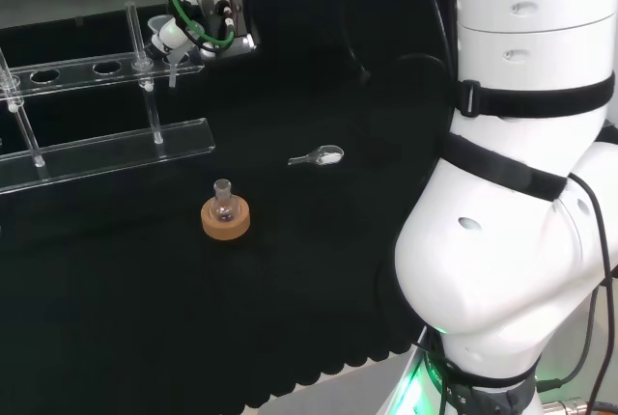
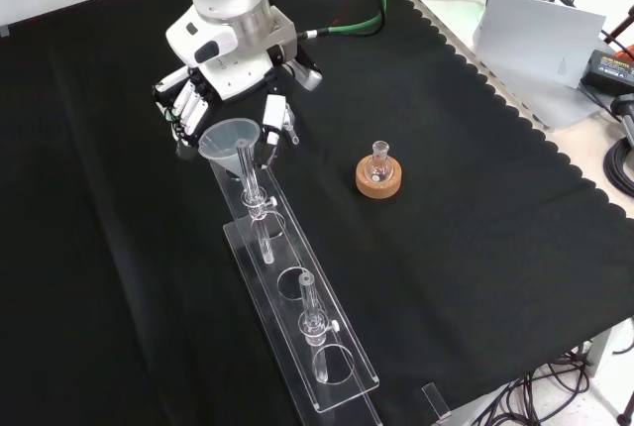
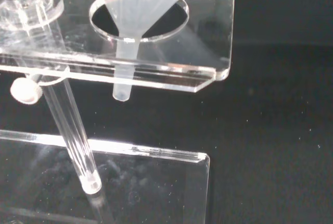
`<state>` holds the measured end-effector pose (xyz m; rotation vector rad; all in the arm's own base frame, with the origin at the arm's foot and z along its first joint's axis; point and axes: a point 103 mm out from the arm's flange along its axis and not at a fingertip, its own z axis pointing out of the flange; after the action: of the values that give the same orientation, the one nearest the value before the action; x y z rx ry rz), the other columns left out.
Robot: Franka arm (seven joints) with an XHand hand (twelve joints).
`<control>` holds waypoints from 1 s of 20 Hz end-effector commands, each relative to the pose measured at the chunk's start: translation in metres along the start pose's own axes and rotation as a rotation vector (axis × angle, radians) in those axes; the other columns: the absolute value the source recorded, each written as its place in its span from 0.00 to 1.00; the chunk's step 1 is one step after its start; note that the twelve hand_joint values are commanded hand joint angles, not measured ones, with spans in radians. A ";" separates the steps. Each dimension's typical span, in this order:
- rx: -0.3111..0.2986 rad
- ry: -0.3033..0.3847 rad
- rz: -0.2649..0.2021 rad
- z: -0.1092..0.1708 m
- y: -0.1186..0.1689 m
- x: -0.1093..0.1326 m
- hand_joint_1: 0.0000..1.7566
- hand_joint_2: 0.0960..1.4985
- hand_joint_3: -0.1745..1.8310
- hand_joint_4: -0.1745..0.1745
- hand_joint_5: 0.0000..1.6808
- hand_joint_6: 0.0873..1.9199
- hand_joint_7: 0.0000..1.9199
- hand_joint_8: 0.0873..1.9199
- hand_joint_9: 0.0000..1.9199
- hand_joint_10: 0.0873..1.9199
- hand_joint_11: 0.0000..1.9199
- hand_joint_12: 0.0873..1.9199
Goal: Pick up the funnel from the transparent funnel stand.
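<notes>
Funnel (image 2: pixel 230 139): translucent plastic, thin-walled, so judged very light, stiff enough but slick, and likely to tip or pop out if squeezed unevenly. It is still in the end hole of the funnel stand (image 2: pixel 297 317), the end nearest the arm; cone is clear above the upper plate, stem hangs through the hole and ends in the air between upper and lower plates, as the wrist view shows. Best hold, as a judgement: the cone wall just under the rim, fingers one side and thumb the other, then lift straight up so the stem clears the hole without catching the plate. The stand's upright rod stands just beside the funnel, so clearance on that side is tight.

Robot hand (image 2: pixel 213 84): right at the funnel, behind and around the cone in the front view. Fingers (image 2: pixel 183 99) are partly bent on one side of the cone, the thumb (image 2: pixel 273 114) on the other, so the cone sits between them. Contact not clear, but the raised funnel shows that the hand holds it. Funnel looks partly lifted, its stem still in the hole.

Elsewhere on the counter (image 2: pixel 475 228): a small flask (image 2: pixel 378 160) on a cork ring (image 2: pixel 379 179), well apart from the stand.
</notes>
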<state>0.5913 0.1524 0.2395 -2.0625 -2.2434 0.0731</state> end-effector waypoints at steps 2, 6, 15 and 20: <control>-0.022 -0.020 -0.018 -0.008 -0.003 0.000 0.43 0.47 0.14 0.43 0.37 0.20 0.49 0.24 0.34 0.23 0.00 0.77; -0.044 -0.030 -0.037 -0.022 -0.004 0.004 0.44 0.46 0.15 0.43 0.36 0.23 0.49 0.24 0.34 0.23 0.00 0.78; -0.076 -0.055 -0.072 -0.050 -0.010 0.001 0.44 0.45 0.17 0.44 0.36 0.26 0.50 0.24 0.35 0.23 0.00 0.78; -0.088 -0.110 -0.111 -0.059 -0.019 0.002 0.44 0.45 0.18 0.44 0.36 0.26 0.50 0.24 0.35 0.23 0.00 0.78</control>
<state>0.5854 0.1506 0.2918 -2.0363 -2.4089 0.0524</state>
